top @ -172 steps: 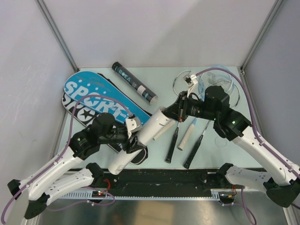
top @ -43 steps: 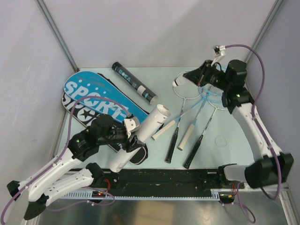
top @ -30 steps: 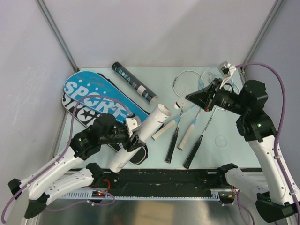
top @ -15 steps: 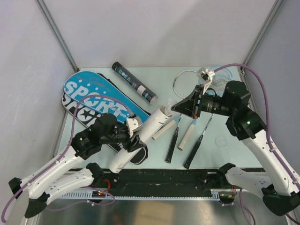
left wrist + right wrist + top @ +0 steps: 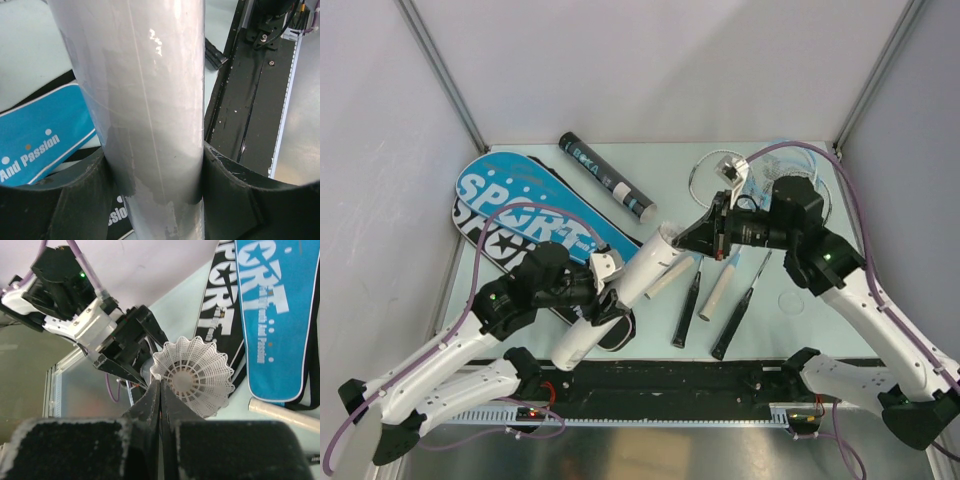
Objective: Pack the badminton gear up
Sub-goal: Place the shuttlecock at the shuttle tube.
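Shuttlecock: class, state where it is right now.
Right wrist view, centre: the shuttlecock is pinched by its skirt edge in the right gripper. From above, that gripper sits mid-table, at the open mouth of the white tube.

Overall light: bright and even from overhead; my table (image 5: 570,345) reads pale and flat from the top camera.
Shadows: soft and short, tucked close under my arms and the rackets (image 5: 720,290).
Glare: one small white glint high on the white tube (image 5: 155,40), with a dull sheen down its wrap.
Left wrist focus: the tube sits very close and looks soft; my left fingers (image 5: 75,200) are dark and slightly blurred.
Right wrist focus: the shuttlecock (image 5: 192,375) is crisp; my right fingers (image 5: 75,450) smear into fuzzy black.
Distortion: the corner posts (image 5: 440,70) splay outward in the top view.
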Available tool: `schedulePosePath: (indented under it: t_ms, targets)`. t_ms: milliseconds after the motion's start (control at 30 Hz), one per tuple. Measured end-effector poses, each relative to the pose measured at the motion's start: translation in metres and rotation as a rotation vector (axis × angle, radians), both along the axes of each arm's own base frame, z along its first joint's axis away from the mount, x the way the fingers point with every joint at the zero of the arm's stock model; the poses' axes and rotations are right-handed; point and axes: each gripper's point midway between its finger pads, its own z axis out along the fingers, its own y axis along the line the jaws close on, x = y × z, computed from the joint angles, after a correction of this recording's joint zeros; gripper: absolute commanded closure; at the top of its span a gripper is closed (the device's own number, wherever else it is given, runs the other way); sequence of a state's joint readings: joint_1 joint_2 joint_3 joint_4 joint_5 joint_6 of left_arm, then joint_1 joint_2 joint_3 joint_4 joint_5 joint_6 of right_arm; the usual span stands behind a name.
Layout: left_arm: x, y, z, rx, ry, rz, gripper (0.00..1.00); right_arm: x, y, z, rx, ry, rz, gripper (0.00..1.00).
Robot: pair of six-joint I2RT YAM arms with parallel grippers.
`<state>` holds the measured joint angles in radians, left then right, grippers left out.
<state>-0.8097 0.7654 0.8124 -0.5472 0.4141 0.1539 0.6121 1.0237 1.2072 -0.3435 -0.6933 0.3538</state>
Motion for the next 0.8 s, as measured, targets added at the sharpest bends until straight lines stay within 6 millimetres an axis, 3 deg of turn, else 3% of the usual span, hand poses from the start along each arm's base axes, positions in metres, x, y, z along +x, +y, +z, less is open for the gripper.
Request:
schedulePosePath:
  t_ms: [267,567,800]
  targets:
    - [-0.002,0.005,-0.008,0.031,0.019,0.009,0.48,0.006,0.013,-0.028,-0.030,0.066,0.029,1.00]
    - [-0.004,0.006,-0.008,0.032,0.018,0.005,0.48,0.000,0.018,-0.026,-0.005,0.085,0.070,1.00]
    - [-0.006,0.007,-0.006,0.029,0.014,-0.001,0.49,-0.006,0.021,-0.025,0.009,0.118,0.110,0.93]
